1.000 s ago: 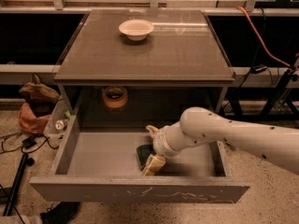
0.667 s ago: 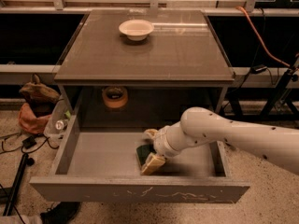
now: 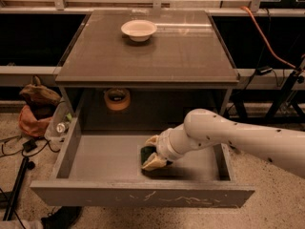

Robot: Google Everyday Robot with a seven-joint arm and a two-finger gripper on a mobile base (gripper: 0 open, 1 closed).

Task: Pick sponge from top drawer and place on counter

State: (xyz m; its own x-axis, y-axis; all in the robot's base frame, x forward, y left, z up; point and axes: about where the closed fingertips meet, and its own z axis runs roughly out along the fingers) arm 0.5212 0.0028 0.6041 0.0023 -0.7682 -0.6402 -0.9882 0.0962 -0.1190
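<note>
Down near the front of the top drawer [image 3: 105,163], your pincer [image 3: 153,152] pinches the sponge [image 3: 145,153] on the floor, right of centre, so the desk [image 3: 152,56] lies up and behind it.

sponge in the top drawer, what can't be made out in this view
- sponge: camera view, mostly covered by the gripper over it in the top drawer; only a dark green patch shows.
- arm: cut off by the right edge.
- tape roll: shadowed under the counter, details unreadable.
</note>
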